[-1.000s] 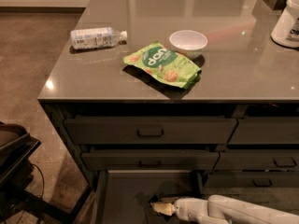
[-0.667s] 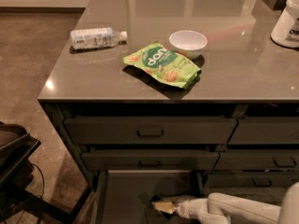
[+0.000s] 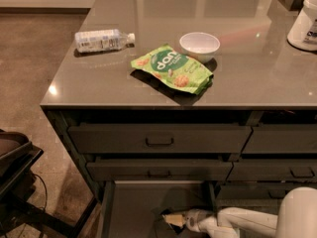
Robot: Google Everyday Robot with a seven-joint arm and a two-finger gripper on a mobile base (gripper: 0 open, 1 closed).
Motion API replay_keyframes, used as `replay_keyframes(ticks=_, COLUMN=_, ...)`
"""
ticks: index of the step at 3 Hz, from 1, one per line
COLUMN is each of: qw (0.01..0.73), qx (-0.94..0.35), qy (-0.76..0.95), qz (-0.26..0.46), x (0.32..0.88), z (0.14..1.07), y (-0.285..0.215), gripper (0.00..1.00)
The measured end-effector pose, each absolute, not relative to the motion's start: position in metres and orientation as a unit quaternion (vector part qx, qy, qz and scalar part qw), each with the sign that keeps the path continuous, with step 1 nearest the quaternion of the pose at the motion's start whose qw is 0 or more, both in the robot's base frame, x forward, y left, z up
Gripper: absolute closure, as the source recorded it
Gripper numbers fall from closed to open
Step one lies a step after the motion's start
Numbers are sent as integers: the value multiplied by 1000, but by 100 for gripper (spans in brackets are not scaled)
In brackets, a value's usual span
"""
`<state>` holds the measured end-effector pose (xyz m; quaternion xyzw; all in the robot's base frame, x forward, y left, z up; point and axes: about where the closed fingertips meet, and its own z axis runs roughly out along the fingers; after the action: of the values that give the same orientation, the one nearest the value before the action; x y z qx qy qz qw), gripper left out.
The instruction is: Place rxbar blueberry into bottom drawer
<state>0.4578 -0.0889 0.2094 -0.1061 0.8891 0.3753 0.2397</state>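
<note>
Over the last second very little has shifted. On the bench (image 3: 247, 83) the bottle (image 3: 104, 39), the green bag (image 3: 172, 69) and the bowl (image 3: 199, 44) lie exactly where they did. Below them the bottom drawer (image 3: 133, 207) stands pulled out as before, its pale floor showing. The gripper (image 3: 173, 218) is low inside that drawer near its right side, lower than it was a second ago. The other clear change is at the far right, where a rounded white part of the arm (image 3: 297, 212) now fills the lower corner. We take this to mean the arm is settling over the drawer rather than carrying anything across. We cannot tell whether the gripper is grasping or has let go. A dark patch surrounds its tip on the drawer floor, but we cannot say whether that is the blueberry bar or only shadow. No such bar lies on the bench, so we judge it to be at the gripper, inside the drawer, with the placing step at or near its end. As for writing, the bottle's label is unreadable, the green bag shows the white letters "dan", and the white jar (image 3: 304, 21) at the right edge carries a dark mark we cannot read.
</note>
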Motion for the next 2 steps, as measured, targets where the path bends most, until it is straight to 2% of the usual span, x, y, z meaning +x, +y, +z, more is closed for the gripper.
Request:
replay_keyframes(ticks=1, qw=228, qx=-91, qy=895, qz=371, x=459, z=188, y=-87, gripper=100)
replay_keyframes(ticks=2, qw=228, qx=-91, qy=895, qz=372, x=459, z=187, y=-87, gripper=82)
